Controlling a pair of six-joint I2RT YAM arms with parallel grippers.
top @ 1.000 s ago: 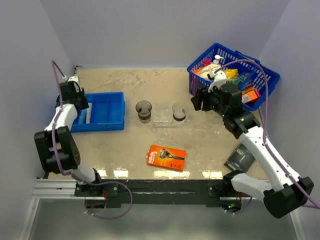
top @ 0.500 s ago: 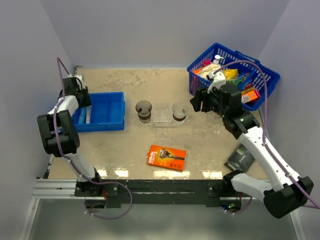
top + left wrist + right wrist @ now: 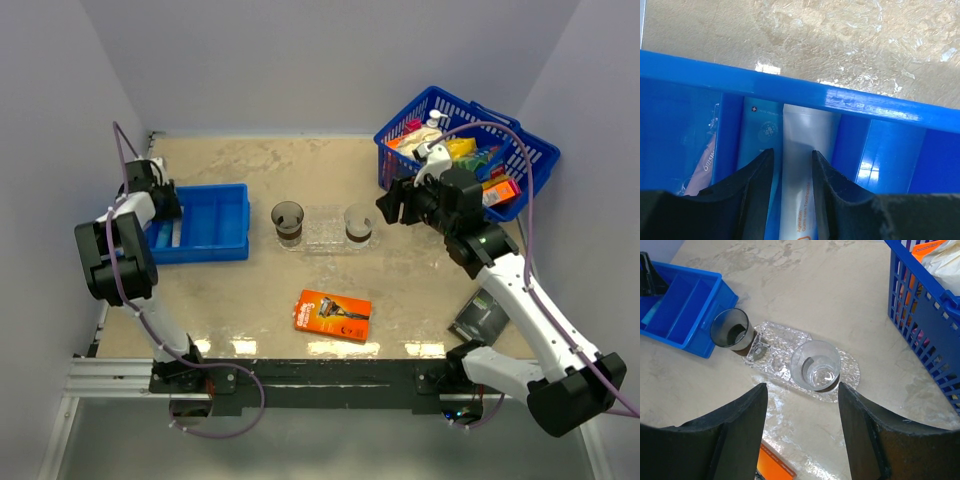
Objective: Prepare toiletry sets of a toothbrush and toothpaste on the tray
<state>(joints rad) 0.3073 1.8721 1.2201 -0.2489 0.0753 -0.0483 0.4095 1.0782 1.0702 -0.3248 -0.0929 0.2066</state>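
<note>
Nearest the arm bases, an orange razor pack [image 3: 333, 314] lies flat on the counter [image 3: 420, 275]; the right wrist view cuts it down to one corner. At 3 o'clock of it, a dark flat thing [image 3: 480, 318] is partly hidden by the right arm, and we cannot make it out.

Farther on, the tray [image 3: 325, 232] lies mid-counter. A clear cup [image 3: 816, 365] stands upright on its 3 o'clock end. A brownish cup [image 3: 730, 329] stands at its 9 o'clock end, and we cannot tell whether it is on the tray or just beside it. The right end effector [image 3: 801, 387] hangs above the tray, fingers spread wide, holding and touching nothing.

At 9 o'clock of the tray sits the blue bin [image 3: 205, 250]. The left end effector [image 3: 791, 153] hangs over it, fingers narrowly apart above the toothpaste [image 3: 807, 130], a white tube lying in a middle compartment beside a blue tube [image 3: 760, 130]. We cannot tell whether the fingers touch it. In the next compartment toward 9 o'clock, a packet [image 3: 702, 165] with pinkish print is mostly cut off.

Farthest, at 2 o'clock of the tray, the blue basket [image 3: 405, 112] holds colourful packs too small to name.
</note>
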